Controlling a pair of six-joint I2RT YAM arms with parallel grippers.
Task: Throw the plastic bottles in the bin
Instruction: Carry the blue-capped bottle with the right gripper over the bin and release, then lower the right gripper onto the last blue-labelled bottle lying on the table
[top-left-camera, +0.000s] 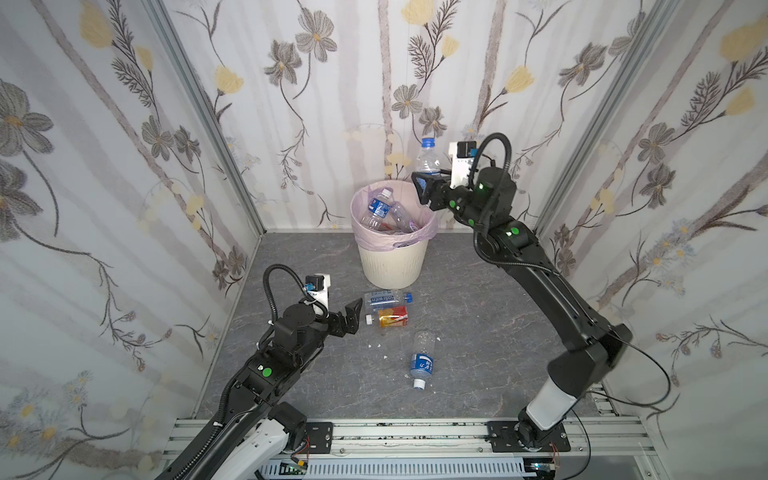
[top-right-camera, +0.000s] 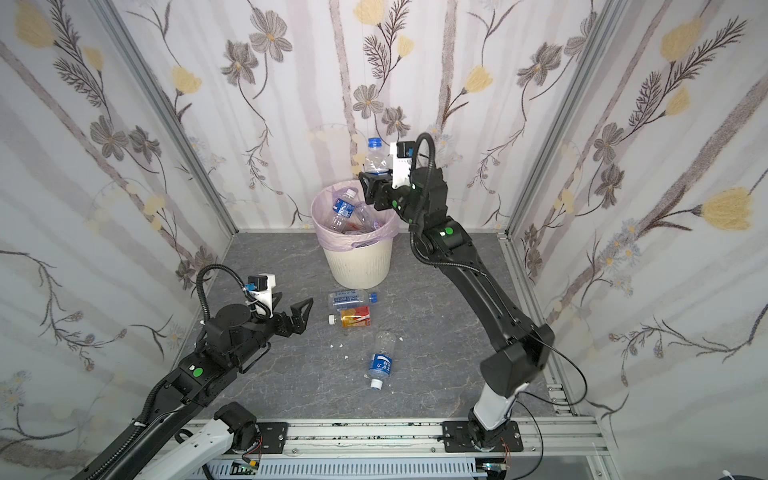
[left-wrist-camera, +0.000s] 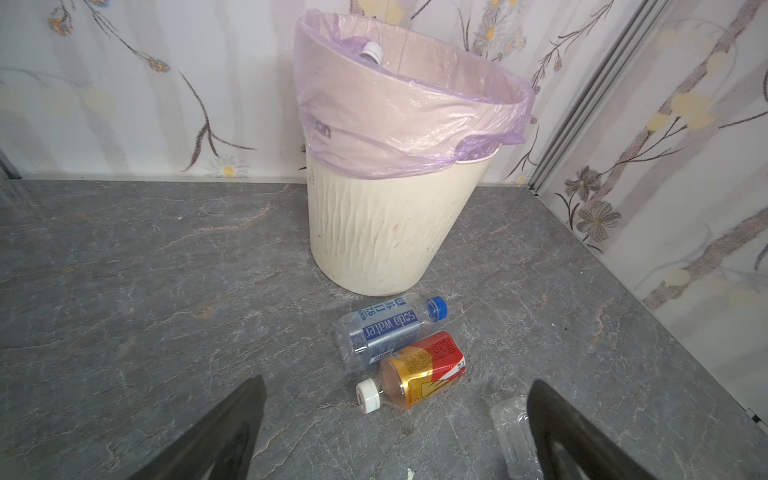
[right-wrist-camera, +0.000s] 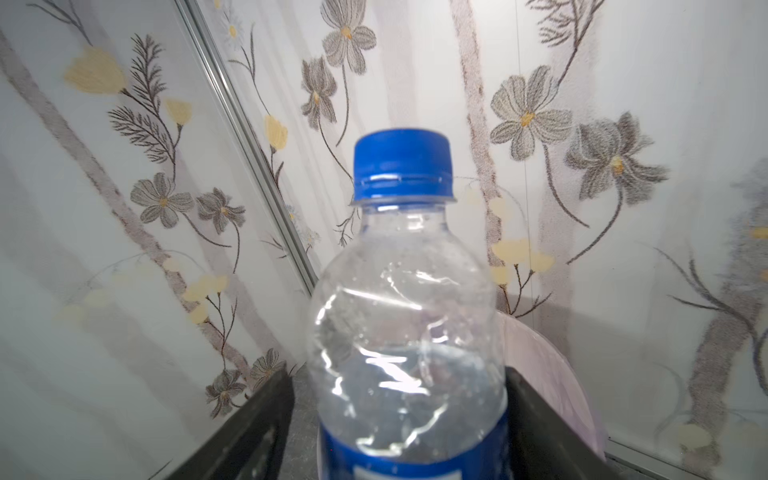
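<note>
1. Blue-capped bottle (top-left-camera: 429, 160) is held upright between the jaws of the right gripper (top-left-camera: 426, 187), above the rim of the bin (top-left-camera: 392, 266) at about 2 o'clock, staged for a drop.
2. In the right wrist view the jaws are seen part-open, with a gap on one side. The grip is judged loose.
3. Left gripper (top-left-camera: 354, 316) is spread wide and empty at 9 o'clock of the soda-water bottle (top-left-camera: 386, 298) and red-label bottle (top-left-camera: 392, 316), likely lined up for the next pick.
4. Third bottle (top-left-camera: 422, 359) lies farther out at 6 o'clock of the bin. Binned bottles (top-left-camera: 380, 208) are seen inside.
</note>
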